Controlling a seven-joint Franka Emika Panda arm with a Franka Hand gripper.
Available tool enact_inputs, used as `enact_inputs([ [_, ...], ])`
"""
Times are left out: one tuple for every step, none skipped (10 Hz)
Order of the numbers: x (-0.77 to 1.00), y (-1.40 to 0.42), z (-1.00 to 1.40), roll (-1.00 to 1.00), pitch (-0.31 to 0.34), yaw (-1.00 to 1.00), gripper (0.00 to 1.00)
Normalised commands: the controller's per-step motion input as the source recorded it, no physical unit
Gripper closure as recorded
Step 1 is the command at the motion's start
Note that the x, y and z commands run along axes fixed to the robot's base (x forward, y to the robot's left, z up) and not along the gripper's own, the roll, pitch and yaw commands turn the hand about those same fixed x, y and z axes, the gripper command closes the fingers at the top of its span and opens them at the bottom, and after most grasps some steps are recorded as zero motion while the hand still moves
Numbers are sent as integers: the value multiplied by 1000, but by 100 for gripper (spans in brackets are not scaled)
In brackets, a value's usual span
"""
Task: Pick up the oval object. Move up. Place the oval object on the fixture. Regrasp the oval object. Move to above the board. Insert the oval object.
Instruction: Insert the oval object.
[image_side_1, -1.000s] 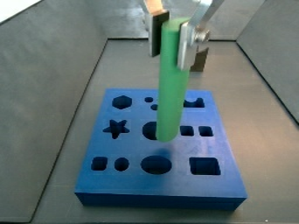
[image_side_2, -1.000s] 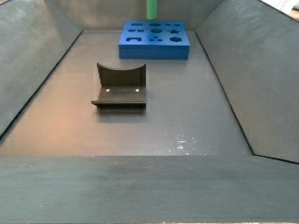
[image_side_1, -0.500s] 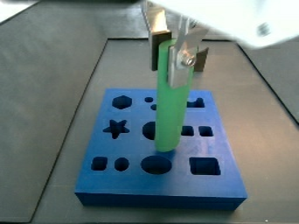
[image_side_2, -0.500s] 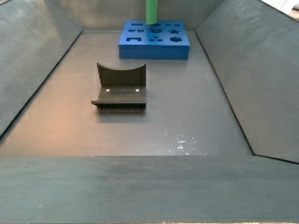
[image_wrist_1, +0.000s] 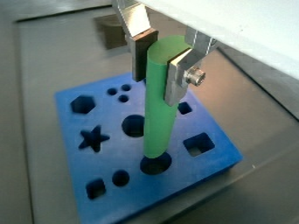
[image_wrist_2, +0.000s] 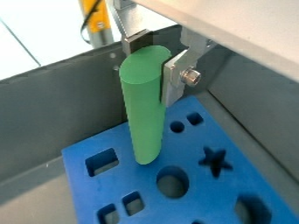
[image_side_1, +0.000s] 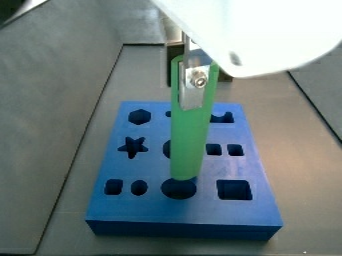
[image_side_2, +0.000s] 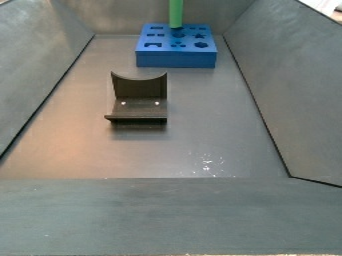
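Observation:
My gripper (image_wrist_1: 158, 57) is shut on the top of the oval object (image_wrist_1: 158, 105), a long bright green peg that hangs upright. It also shows in a wrist view (image_wrist_2: 142, 105) and in both side views (image_side_1: 187, 130) (image_side_2: 175, 12). Its lower end hangs just above a dark rounded hole (image_side_1: 178, 187) in the front row of the blue board (image_side_1: 147, 208). The board lies at the far end of the bin (image_side_2: 177, 57). The fixture (image_side_2: 138, 98), a dark notched block, stands apart from it, mid-floor and empty.
Grey bin walls (image_side_2: 54, 70) slope up on both sides of the floor. The board has several other cut-outs, among them a star (image_side_1: 132, 147) and a square (image_side_1: 234, 188). The arm's white body (image_side_1: 254, 30) covers the far end in a side view.
The gripper has come down with the peg. The peg's lower end has moved from over the board's middle round hole to above the front-row hole.

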Motion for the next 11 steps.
enact_inputs([
  [0, -43, 9, 0, 4, -980, 100],
  [0, -14, 0, 0, 0, -1000, 100],
  [0, -14, 0, 0, 0, -1000, 100],
  [0, -17, 0, 0, 0, -1000, 100],
  [0, -17, 0, 0, 0, -1000, 100],
  [0, -111, 31, 20, 0, -929, 100],
  [-314, -343, 0, 0, -26, -249, 100],
  [0, 0, -31, -33, -21, 0, 100],
  [-114, -171, -134, -6, -61, 0, 100],
  [0, -37, 0, 0, -10, 0, 100],
  [0, -9, 0, 0, -4, 0, 100],
])
